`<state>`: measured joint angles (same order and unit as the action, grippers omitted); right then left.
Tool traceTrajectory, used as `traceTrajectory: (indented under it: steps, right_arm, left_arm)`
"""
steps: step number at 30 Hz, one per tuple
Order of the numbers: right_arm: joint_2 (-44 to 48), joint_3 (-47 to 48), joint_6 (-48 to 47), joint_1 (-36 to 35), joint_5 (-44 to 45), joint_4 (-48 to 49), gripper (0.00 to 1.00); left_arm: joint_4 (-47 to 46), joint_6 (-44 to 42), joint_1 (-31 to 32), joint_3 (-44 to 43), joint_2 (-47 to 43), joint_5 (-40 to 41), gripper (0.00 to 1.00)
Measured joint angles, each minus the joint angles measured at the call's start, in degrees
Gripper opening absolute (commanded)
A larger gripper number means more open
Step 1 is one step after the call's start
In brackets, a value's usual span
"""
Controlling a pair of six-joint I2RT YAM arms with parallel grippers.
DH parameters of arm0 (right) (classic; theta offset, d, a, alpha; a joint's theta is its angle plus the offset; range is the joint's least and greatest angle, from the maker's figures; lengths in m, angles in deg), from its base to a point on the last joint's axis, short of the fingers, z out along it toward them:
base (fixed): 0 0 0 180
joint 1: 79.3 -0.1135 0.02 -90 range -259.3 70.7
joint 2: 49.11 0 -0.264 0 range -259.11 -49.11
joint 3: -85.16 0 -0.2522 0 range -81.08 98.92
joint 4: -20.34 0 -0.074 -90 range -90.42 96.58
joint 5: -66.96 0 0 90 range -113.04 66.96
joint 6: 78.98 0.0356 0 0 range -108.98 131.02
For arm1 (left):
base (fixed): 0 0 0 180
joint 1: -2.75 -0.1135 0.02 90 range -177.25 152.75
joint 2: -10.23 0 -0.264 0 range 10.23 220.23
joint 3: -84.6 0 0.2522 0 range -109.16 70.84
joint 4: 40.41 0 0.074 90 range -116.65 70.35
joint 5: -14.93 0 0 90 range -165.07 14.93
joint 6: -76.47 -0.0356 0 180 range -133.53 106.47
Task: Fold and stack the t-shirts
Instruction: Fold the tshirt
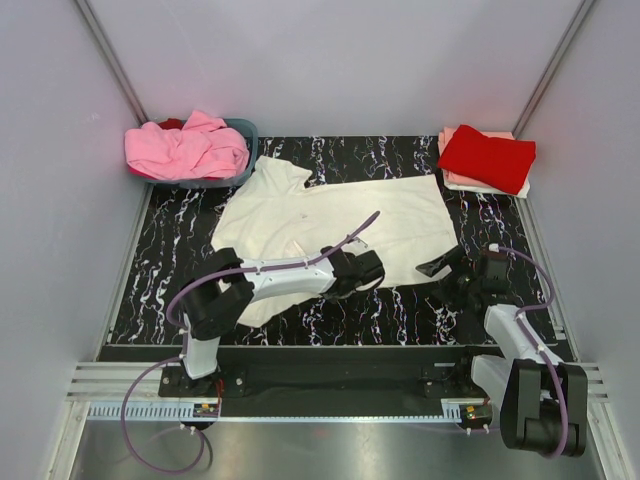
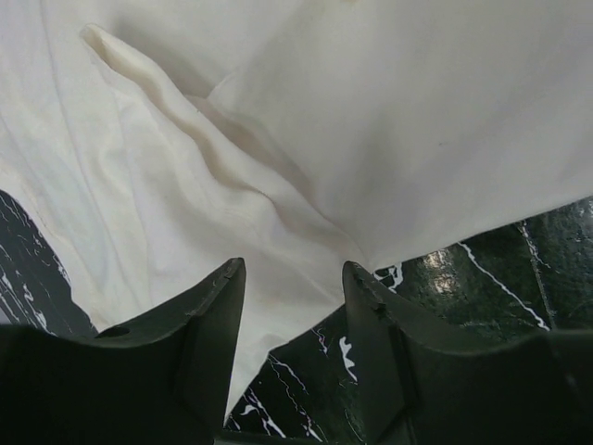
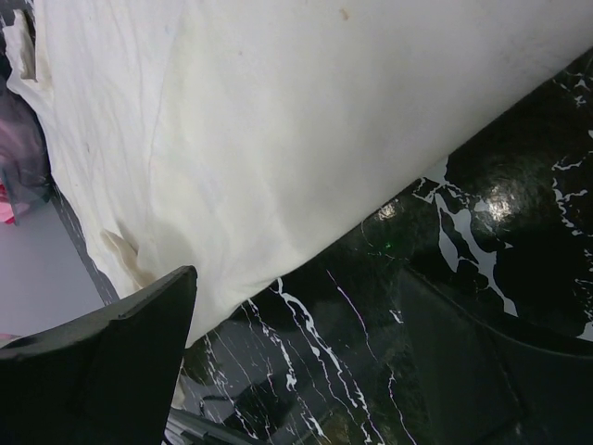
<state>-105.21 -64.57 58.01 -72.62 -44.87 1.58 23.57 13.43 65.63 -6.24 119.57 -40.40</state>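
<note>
From my station, the left end effector [image 2: 295,273] sits at the near hem of the cream-white t-shirt [image 1: 330,215]. Its jaws stand roughly half apart. On the left wrist view I see cloth and a strip of dark marble in the gap between them, and nothing is pinched. A raised fold of cloth runs diagonally away from the fingertips [image 2: 230,278].

To the right, the right end effector [image 1: 445,268] is low over the desk [image 1: 400,310], just off the shirt's near right corner. Its jaws are spread wide and hold nothing. On the right wrist view only bare desk and the shirt's straight hem lie between them.

The cream-white t-shirt is spread mostly flat across the middle of the desk, collar end towards the far left, with some rumpling along its near left side.

Beyond it, at the far left corner, a crumpled pink t-shirt [image 1: 185,150] is heaped in the blue-grey basket [image 1: 247,128]. At the far right corner a folded red t-shirt [image 1: 487,157] lies on top of a pale peach t-shirt [image 1: 448,138].
</note>
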Motion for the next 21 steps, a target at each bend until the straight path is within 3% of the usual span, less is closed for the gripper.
traceTrajectory:
  steps: [17,21]
  right_arm:
    - [-1.97,0.0,0.0,-0.15,-0.44,2.36,0.95]
    - [-2.45,0.0,0.0,-0.15,-0.96,2.97,0.95]
  left_arm:
    - [-0.33,3.65,2.58,3.69,-0.46,-0.26,0.52]
    - [-0.39,4.17,2.58,4.0,-0.46,0.26,0.42]
